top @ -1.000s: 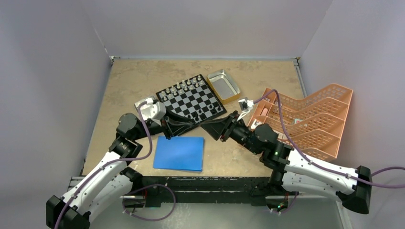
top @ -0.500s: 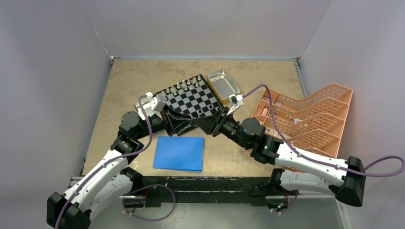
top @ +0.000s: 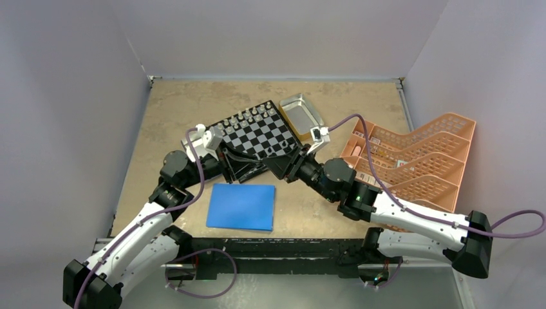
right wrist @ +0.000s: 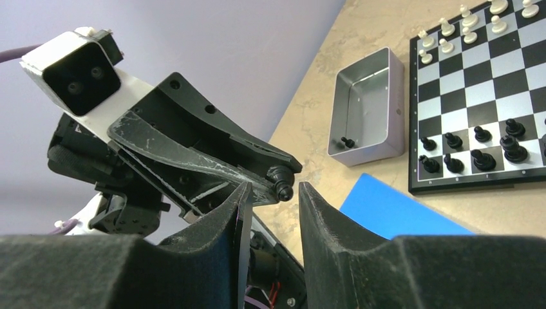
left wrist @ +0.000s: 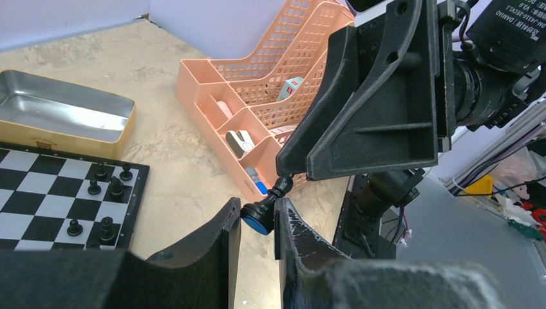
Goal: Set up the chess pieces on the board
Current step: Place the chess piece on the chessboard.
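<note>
A black pawn [left wrist: 261,215] with a blue felt base is pinched sideways in my left gripper [left wrist: 257,222], which is shut on it. The pawn's head [right wrist: 281,182] pokes between the fingertips of my right gripper [right wrist: 273,193], which stands open with a gap on both sides. Both grippers meet tip to tip [top: 273,165] just in front of the board [top: 254,132]. White chess pieces [right wrist: 463,26] line the board's far rows. Several black chess pieces [right wrist: 476,151] stand on the near rows.
A metal tray [right wrist: 367,109] beside the board holds one black pawn [right wrist: 348,141]. Another metal tray [top: 301,114] lies right of the board. A blue sheet [top: 241,206] lies near the front edge. An orange organiser [top: 418,161] fills the right side.
Over the last second both arms shifted up toward the board and the right gripper closed in on the left one's tip. In the last half second almost nothing moved.
</note>
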Available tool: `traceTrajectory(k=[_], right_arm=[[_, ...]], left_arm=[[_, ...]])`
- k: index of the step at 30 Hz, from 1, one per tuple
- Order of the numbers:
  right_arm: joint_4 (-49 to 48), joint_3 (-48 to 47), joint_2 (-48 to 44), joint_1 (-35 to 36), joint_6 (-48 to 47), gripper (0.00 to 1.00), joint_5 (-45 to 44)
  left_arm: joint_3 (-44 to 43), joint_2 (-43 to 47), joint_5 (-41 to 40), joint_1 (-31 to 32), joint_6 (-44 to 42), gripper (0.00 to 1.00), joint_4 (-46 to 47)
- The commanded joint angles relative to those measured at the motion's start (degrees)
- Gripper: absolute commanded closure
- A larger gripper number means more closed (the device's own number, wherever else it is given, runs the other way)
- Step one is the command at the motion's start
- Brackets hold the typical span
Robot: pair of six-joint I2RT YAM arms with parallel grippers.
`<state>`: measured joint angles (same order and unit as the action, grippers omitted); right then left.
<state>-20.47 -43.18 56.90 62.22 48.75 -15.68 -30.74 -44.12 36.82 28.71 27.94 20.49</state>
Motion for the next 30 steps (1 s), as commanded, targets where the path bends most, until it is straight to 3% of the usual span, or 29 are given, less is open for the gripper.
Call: traceTrajectory(k=[1, 9, 21, 25, 30], right_arm=[[-0.5, -2.4, 0.3, -0.1, 1.1, 0.66, -1.7], [-2.7, -2.3, 2.0, -0.1, 0.8, 0.74, -0.7], [-9.0, -1.0, 3.2, -0.1, -1.1, 0.97, 0.8], [-6.6, -1.4, 2.9, -0.1, -3.5, 0.99, -1.0], [2.5, -4.2, 1.8, -0.7, -8.7, 1.0, -6.6]], left_arm=[[-2.0, 0.8, 0.3, 0.4, 1.4, 1.0, 2.7], [-1.6, 1.1, 0.3, 0.4, 3.3, 1.0, 4.5], [-1.0, 1.4, 1.7, 0.4, 4.8, 1.0, 5.6], [-3.0, 1.8, 1.2, 0.4, 1.8, 0.71, -0.3], [-8.7, 2.1, -4.4, 0.4, -2.6, 0.63, -17.5]])
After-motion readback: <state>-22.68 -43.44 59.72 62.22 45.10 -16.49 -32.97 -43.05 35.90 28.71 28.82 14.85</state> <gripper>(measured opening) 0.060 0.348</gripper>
